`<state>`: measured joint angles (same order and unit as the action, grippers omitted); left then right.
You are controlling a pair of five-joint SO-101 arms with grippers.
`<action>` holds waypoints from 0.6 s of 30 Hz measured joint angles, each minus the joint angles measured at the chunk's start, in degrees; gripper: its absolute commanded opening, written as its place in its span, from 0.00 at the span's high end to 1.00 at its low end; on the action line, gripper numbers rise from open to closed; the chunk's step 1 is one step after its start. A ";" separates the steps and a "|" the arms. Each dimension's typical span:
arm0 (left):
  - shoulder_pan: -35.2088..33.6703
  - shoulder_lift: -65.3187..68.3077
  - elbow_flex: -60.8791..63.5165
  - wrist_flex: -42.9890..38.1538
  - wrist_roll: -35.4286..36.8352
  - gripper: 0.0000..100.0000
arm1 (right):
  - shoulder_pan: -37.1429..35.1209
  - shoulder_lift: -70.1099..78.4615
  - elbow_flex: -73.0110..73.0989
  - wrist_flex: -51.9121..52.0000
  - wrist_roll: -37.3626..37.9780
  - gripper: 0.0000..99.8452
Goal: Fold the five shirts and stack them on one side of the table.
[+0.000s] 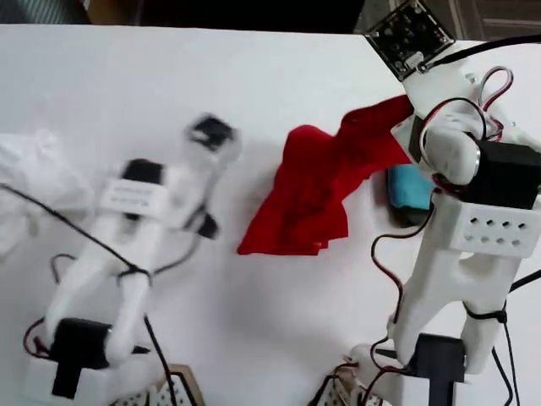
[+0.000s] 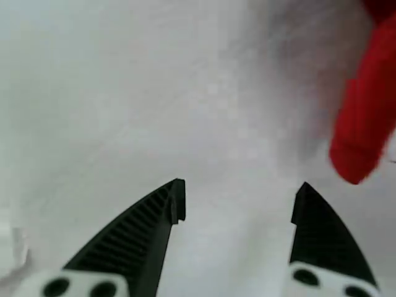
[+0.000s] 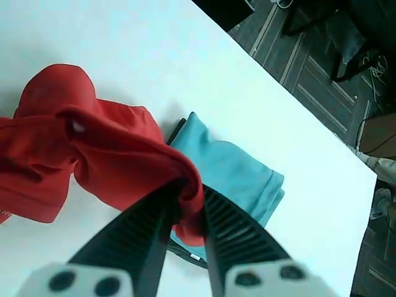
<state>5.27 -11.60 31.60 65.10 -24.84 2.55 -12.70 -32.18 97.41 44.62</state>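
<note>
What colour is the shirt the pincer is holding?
Red. The right wrist view shows the shirt best, clamped in the right pincer.

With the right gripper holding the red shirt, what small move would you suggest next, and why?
Probably move the left gripper to the red shirt and pinch its hanging edge: the right gripper is shut on one bunch, the cloth droops crumpled onto the table, and the left is open nearby.

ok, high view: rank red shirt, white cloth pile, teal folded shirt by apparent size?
1. red shirt: clearly largest.
2. white cloth pile: cut off by the frame edge, outline faint, so rank unsure.
3. teal folded shirt: smallest as seen, but mostly hidden behind the right arm.
</note>
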 measured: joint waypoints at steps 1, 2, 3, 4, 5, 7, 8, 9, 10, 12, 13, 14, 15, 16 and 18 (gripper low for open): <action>2.29 0.00 0.00 0.44 0.18 0.71 | 0.00 0.00 0.53 0.00 0.00 0.98; 4.04 0.00 0.00 0.88 0.18 0.71 | 0.00 0.00 0.97 0.00 0.00 0.98; 5.45 0.00 0.00 1.14 0.18 0.71 | 0.00 0.00 0.97 0.00 0.00 0.98; 6.33 0.00 0.26 1.41 0.18 0.71 | 0.00 0.00 0.97 0.00 0.00 0.98; 6.86 0.00 0.26 1.41 0.18 0.71 | 0.00 0.00 0.97 0.00 0.00 0.98; 7.12 0.00 0.44 1.58 0.18 0.71 | 0.00 0.00 0.97 0.00 0.00 0.98; 7.12 0.00 0.44 2.20 0.18 0.71 | 0.00 0.00 0.97 0.00 0.00 0.98; 7.30 0.00 0.44 2.90 0.70 0.71 | 0.00 0.00 0.97 0.00 0.00 0.98; 7.47 0.00 0.44 3.43 1.67 0.71 | 0.00 0.00 0.97 0.00 0.00 0.98; 7.82 0.00 0.44 3.60 4.92 0.71 | 0.00 0.00 0.97 0.00 0.00 0.98; 7.82 0.00 0.44 3.60 6.33 0.71 | 0.00 0.00 0.97 0.00 0.00 0.98; 7.82 0.00 0.53 3.60 7.56 0.71 | 0.00 0.00 0.97 0.00 0.00 0.98; 7.74 0.00 0.62 3.16 8.44 0.71 | 0.00 0.00 0.97 0.00 0.00 0.98; 7.74 0.00 0.62 2.46 9.14 0.71 | 0.00 0.00 0.97 0.00 0.00 0.98; 7.74 0.00 0.62 1.32 9.76 0.71 | 0.00 0.00 0.97 0.00 0.00 0.98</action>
<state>13.01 -11.60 32.22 66.42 -15.08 2.55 -12.70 -31.21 97.41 44.62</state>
